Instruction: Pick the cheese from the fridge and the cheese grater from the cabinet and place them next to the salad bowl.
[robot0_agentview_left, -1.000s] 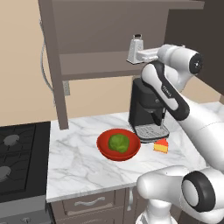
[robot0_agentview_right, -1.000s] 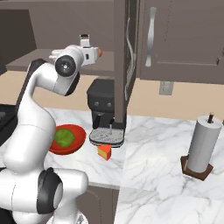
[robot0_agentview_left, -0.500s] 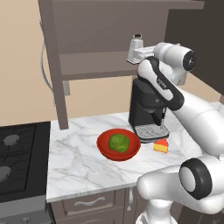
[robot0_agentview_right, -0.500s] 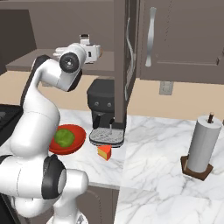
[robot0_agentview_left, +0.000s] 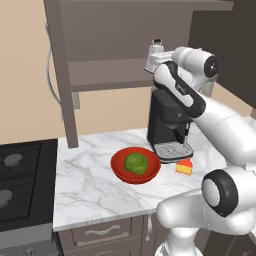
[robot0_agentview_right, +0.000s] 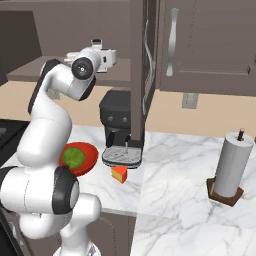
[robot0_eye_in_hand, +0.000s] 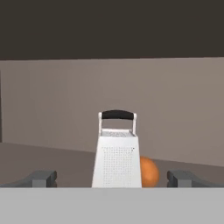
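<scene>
The silver cheese grater (robot0_eye_in_hand: 117, 151) with its dark handle stands upright on the cabinet shelf (robot0_agentview_left: 110, 82). In the hand view it is straight ahead and centred between the tips of my open gripper (robot0_eye_in_hand: 113, 179), which do not touch it. In the left base view the grater (robot0_agentview_left: 157, 45) peeks out above my hand, up at shelf height. The red salad bowl (robot0_agentview_left: 135, 165) with its green leafy ball sits on the marble counter. The cheese (robot0_agentview_left: 184, 167) wedge lies just right of the bowl, also seen from the right as the cheese (robot0_agentview_right: 119, 173). The fridge is out of view.
A small orange ball (robot0_eye_in_hand: 148, 171) sits on the shelf behind the grater to its right. A black coffee machine (robot0_agentview_left: 167, 125) stands under the shelf behind the bowl. A stove (robot0_agentview_left: 20, 175) lies left of the counter, and a paper towel roll (robot0_agentview_right: 231, 170) stands far right.
My hand has edged further into the cabinet toward the grater, with the forearm swinging up. The jaws have stayed open, and bowl and cheese have not moved.
</scene>
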